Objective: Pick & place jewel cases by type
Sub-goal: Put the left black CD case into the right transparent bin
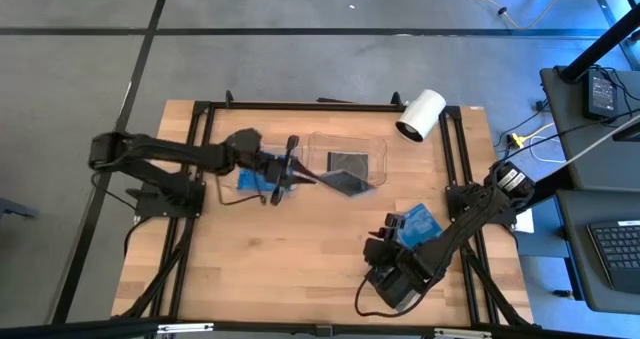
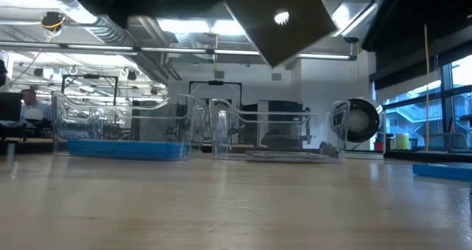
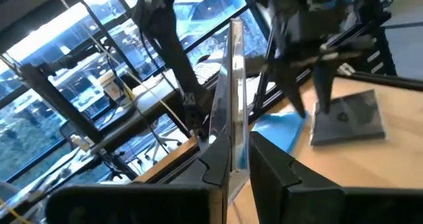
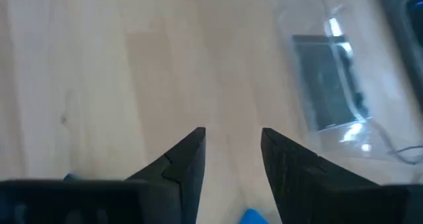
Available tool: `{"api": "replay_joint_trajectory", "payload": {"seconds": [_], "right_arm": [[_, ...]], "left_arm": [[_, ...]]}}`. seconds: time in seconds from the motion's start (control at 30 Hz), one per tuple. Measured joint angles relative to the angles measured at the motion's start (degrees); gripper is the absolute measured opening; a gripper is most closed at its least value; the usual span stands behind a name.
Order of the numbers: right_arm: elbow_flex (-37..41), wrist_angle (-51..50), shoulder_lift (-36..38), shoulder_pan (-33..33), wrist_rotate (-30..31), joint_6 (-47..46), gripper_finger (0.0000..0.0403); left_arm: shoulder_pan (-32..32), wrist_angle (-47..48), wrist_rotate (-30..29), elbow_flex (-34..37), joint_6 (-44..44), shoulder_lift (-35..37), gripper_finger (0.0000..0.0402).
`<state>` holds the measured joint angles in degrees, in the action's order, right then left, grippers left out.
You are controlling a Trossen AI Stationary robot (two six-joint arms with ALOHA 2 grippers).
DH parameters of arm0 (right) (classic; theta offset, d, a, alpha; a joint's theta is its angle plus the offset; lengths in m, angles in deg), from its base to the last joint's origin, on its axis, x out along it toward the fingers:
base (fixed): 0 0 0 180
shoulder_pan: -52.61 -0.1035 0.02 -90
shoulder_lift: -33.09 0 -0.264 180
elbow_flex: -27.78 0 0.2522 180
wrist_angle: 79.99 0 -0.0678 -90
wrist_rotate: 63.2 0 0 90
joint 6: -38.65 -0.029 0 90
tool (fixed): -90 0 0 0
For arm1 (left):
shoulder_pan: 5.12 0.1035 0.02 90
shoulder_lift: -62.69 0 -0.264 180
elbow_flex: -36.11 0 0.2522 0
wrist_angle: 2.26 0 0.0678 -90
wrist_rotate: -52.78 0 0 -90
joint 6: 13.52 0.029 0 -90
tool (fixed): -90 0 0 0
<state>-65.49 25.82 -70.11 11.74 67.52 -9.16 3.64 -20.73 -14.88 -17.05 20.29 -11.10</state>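
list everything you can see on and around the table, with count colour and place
clear trays: 2, side by side at the table's far middle, left tray and right tray
dark jewel cases: 3 seen, one lying in the right tray, one held in the air at that tray's near corner, one on the table by the right tool
blue jewel cases: at least 2, one in the left tray, one on the table at the right
white cylinder: 1, far right table edge
wooden table: 1, light wood
person: 1, far off in the room, low view's left
left tool: shut on the held dark case
right tool: open, near right of the table
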Motion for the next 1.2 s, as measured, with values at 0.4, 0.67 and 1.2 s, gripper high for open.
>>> {"api": "replay_joint_trajectory", "payload": {"seconds": [0.4, 0.67, 1.2], "right_arm": [[0.11, -0.27, -0.07, 0.0, 2.2, -7.73, 0.015], [0.11, -0.67, -0.07, -0.01, 1.78, -9.1, 0.015], [0.14, -3.54, -0.13, 4.4, 21.05, -7.44, 0.015]], "left_arm": [[14.62, -29.13, 19.24, 0.0, -12.31, -21.23, 0.0035], [18.63, -36.1, 19.78, 0.0, -15.28, -31.02, 0.0035], [19.93, -37.31, 24.2, -5.26, -19.28, -39.54, 0.004]]}}
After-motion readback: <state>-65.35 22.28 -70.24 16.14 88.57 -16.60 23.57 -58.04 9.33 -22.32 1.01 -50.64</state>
